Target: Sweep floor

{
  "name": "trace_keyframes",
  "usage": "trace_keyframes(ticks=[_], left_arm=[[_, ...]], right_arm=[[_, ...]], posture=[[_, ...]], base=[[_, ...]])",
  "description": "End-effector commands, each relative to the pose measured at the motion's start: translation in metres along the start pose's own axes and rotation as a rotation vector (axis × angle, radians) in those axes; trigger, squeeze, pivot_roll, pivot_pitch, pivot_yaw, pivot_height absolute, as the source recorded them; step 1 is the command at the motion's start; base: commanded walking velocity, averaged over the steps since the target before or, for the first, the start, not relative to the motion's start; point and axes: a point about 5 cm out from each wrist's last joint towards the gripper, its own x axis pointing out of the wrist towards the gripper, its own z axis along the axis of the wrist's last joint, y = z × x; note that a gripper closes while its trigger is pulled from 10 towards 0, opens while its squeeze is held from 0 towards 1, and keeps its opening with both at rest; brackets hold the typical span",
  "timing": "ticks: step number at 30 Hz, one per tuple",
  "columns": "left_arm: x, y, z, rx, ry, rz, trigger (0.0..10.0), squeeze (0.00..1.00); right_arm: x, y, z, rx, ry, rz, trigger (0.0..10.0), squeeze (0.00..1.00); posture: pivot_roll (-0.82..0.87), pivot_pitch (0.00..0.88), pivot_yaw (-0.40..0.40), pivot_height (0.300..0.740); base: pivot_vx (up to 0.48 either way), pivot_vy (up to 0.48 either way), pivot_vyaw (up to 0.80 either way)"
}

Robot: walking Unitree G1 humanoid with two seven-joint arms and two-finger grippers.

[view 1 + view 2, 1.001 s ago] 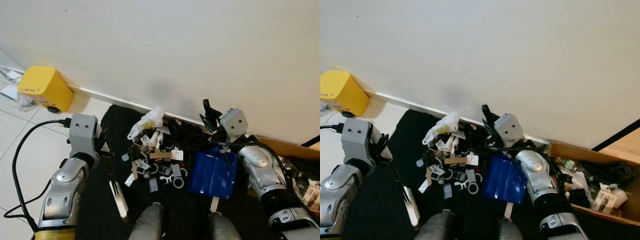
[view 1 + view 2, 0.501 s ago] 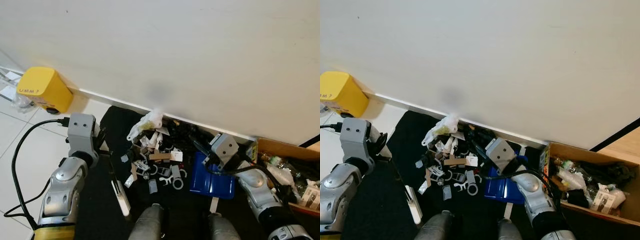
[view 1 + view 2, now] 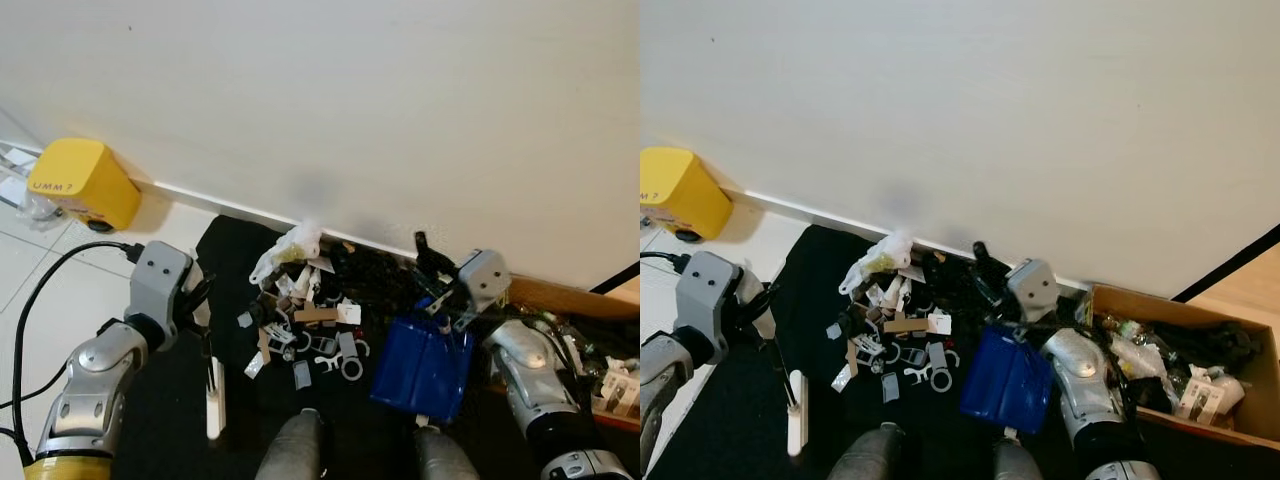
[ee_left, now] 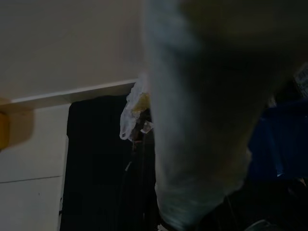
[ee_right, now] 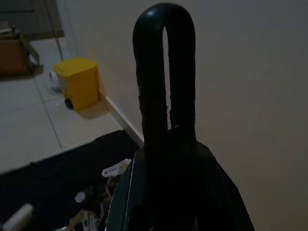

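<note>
The left end effector [image 3: 197, 300] sits behind its grey wrist block, but its dark fingers can be made out beside it. In the left wrist view a blurred pale grey shape [image 4: 207, 110] covers much of the black floor mat [image 4: 96, 163]. The small pieces in the grey and white litter pile [image 3: 305, 320] are too small to identify. The brown cardboard box [image 3: 1200, 345] is cut off at the right edge.

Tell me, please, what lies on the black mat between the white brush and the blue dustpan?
In the left eye view, a pile of small litter lies between the white brush and the blue dustpan: grey clips, cardboard scraps and a crumpled white bag near the wall.
</note>
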Motion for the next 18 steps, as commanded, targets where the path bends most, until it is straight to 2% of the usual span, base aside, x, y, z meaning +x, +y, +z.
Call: trace_keyframes(ticks=[1, 8, 9, 12, 14, 16, 18], left_arm=[[0.0, 0.002, -0.001, 0.009, 0.001, 0.009, 10.0, 0.0], [0.005, -0.002, -0.002, 0.015, -0.021, -0.016, 10.0, 0.0], [0.005, -0.001, -0.001, 0.01, -0.03, -0.013, 10.0, 0.0], [0.004, 0.0, -0.001, 0.009, -0.033, -0.008, 10.0, 0.0], [0.004, 0.0, 0.0, 0.009, -0.034, -0.004, 10.0, 0.0], [0.003, 0.0, 0.0, 0.009, -0.035, -0.001, 10.0, 0.0], [0.002, 0.0, -0.001, 0.008, -0.038, 0.004, 10.0, 0.0]], right_arm=[[-0.003, 0.011, -0.007, 0.088, 0.009, 0.045, 10.0, 0.0], [0.0, 0.033, -0.021, 0.083, 0.055, 0.145, 10.0, 0.0], [0.006, 0.042, -0.02, 0.09, 0.045, 0.163, 10.0, 0.0], [0.013, 0.05, -0.017, 0.087, 0.023, 0.178, 10.0, 0.0], [0.018, 0.051, -0.015, 0.089, 0.031, 0.168, 10.0, 0.0], [0.019, 0.048, -0.016, 0.053, 0.052, 0.153, 10.0, 0.0], [0.017, 0.038, -0.02, 0.009, 0.106, 0.092, 10.0, 0.0]], posture=[[0.21, 0.228, 0.103, 0.74], [0.23, 0.23, 0.112, 0.74], [0.24, 0.229, 0.115, 0.74], [0.24, 0.229, 0.115, 0.74], [0.25, 0.224, 0.111, 0.74], [0.25, 0.223, 0.109, 0.74], [0.25, 0.223, 0.106, 0.74]], base=[[0.0, 0.0, 0.0], [0.0, 0.0, 0.0], [0.0, 0.0, 0.0], [0.0, 0.0, 0.0], [0.0, 0.0, 0.0], [0.0, 0.0, 0.0], [0.0, 0.0, 0.0]])
